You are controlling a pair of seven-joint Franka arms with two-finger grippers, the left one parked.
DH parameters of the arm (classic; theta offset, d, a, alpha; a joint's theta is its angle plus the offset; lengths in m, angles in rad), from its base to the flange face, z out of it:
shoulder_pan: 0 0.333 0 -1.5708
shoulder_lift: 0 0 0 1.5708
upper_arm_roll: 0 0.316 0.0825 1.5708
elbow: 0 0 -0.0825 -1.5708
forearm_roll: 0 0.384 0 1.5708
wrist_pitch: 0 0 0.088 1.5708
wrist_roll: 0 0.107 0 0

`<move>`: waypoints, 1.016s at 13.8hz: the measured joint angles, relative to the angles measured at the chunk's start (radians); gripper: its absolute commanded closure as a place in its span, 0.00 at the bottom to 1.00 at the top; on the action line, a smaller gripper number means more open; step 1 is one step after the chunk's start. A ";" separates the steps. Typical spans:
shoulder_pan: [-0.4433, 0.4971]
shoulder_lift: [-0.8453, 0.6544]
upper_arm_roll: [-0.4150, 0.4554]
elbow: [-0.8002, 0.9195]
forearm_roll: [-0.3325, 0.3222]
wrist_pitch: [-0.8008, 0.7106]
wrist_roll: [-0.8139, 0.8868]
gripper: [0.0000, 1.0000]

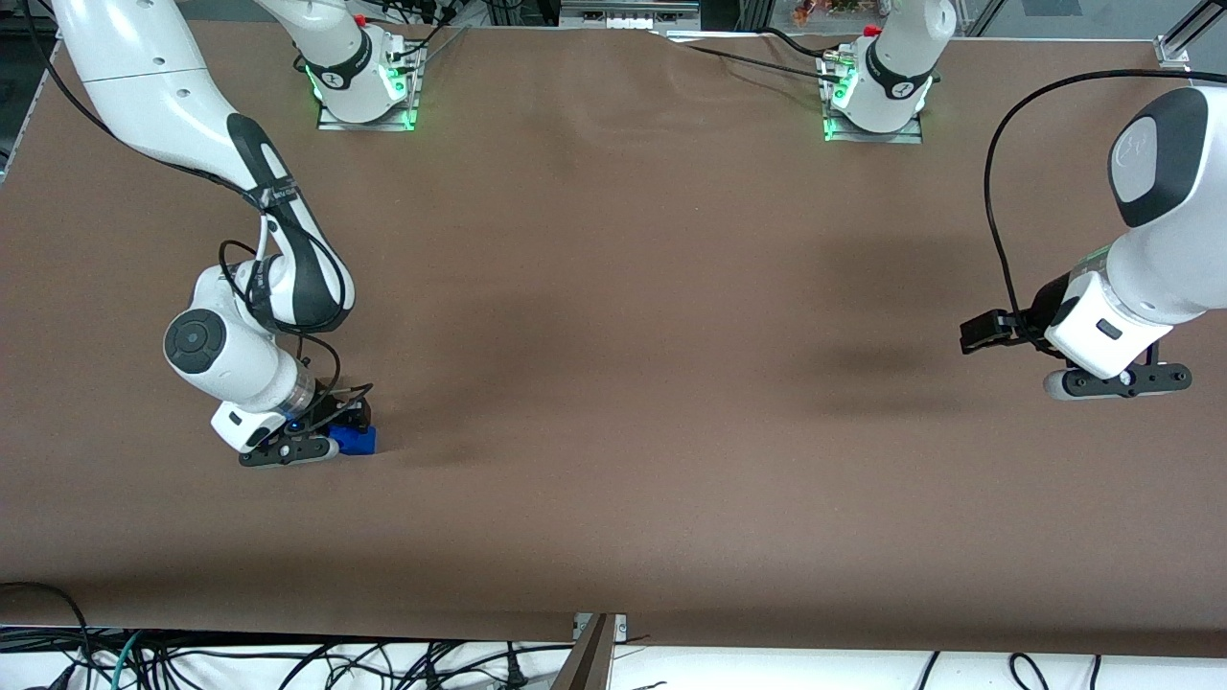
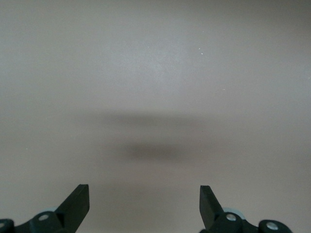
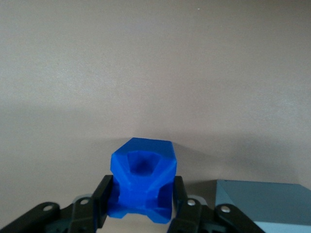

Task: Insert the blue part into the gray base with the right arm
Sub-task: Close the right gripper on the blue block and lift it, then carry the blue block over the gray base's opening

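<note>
Blue part: the blue part (image 3: 142, 183) sits between the two fingers of the hand. Its hollowed, faceted end faces the wrist camera, and it stands taller than wide in that view. From the front it shows as a small blue block (image 1: 353, 440) low at the brown surface (image 1: 633, 383), toward the working arm's end.

Hand: the hand (image 1: 309, 443) of the right arm (image 1: 251, 316) is narrowed onto the blue part, one black finger (image 3: 106, 199) pressed to each flank. It is down close to the surface.

Gray base: only the wrist view shows it, as a pale grey-blue box corner (image 3: 265, 206) just beside the hand. In the front view it cannot be made out near the hand.

Views compared: the front view gives the arm bent down over the part. The wrist view gives the grip and the part's hollow. The parked arm's camera shows only bare surface.
</note>
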 measured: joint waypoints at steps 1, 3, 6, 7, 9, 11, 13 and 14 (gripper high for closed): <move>0.001 0.000 0.000 0.001 0.000 0.000 0.000 0.71; 0.002 -0.002 0.000 0.010 0.000 -0.006 0.000 0.71; 0.002 -0.043 -0.001 0.053 -0.004 -0.149 -0.004 0.71; -0.002 -0.073 -0.002 0.071 -0.005 -0.225 -0.015 0.71; -0.026 -0.142 -0.007 0.102 -0.006 -0.368 -0.086 0.71; -0.064 -0.189 -0.029 0.121 -0.006 -0.450 -0.203 0.71; -0.088 -0.196 -0.072 0.124 0.009 -0.464 -0.297 0.70; -0.094 -0.191 -0.088 0.124 0.023 -0.465 -0.318 0.70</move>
